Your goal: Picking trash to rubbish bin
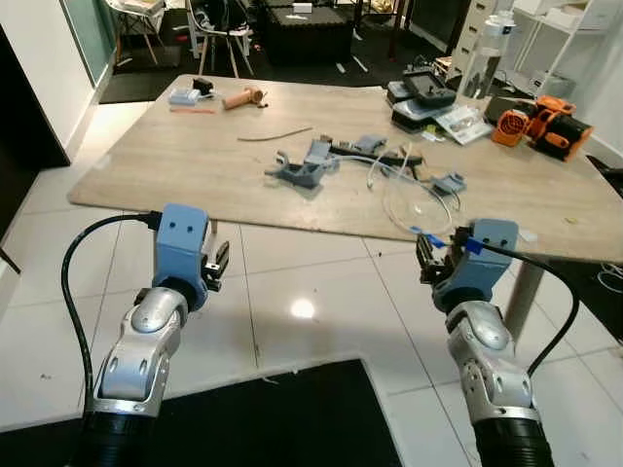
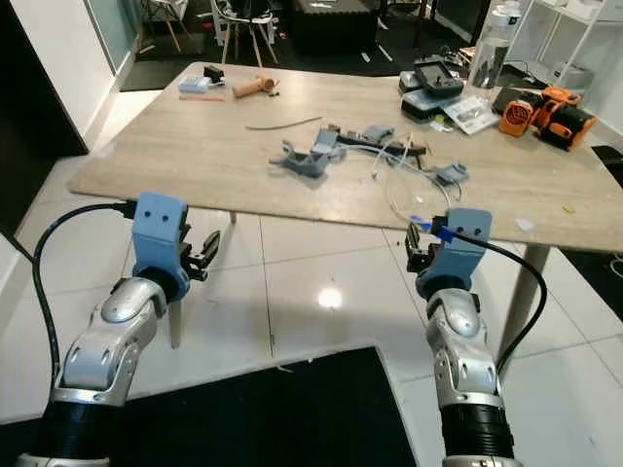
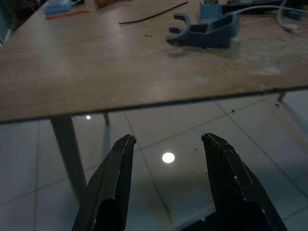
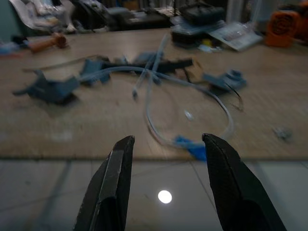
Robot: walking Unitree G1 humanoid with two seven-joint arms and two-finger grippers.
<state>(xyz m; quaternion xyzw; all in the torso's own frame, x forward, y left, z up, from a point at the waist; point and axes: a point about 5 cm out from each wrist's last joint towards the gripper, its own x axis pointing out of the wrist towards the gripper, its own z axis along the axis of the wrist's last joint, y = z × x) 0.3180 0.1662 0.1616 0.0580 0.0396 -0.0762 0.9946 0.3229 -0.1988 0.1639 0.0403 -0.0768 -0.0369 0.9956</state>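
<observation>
Before the robot, at twelve o'clock, stands a long wooden worktop [image 1: 195,156] on a white tiled floor [image 1: 292,272], with a black mat [image 1: 292,418] at the robot's feet. Two arms are raised short of the near edge, probably because no piece has been chosen yet.

The left pincer [image 3: 168,168] hovers at about ten o'clock, its two black fingers apart and empty, over the floor below the worktop edge. The right pincer [image 4: 166,168] hovers at about two o'clock, its fingers likewise apart and empty, aimed at the litter just beyond the edge.

The likely trash lies in a loose scatter on the worktop around one o'clock: one loop of clear tubing [image 1: 414,199] with a small blue fitting [image 4: 192,147] at its near end, closest to the right pincer; one large grey plastic bracket [image 1: 302,167]; one smaller grey part [image 1: 448,182] at the tubing's far side. A thin dark strip [image 1: 275,133] lies apart at twelve o'clock.

Farther off, probably kept rather than discarded: one orange power tool [image 1: 540,122] at the far two o'clock corner, a stack of dark cases [image 1: 421,97] beside it, and one tan handle [image 1: 243,97] at eleven o'clock.

No rubbish bin can be made out.
</observation>
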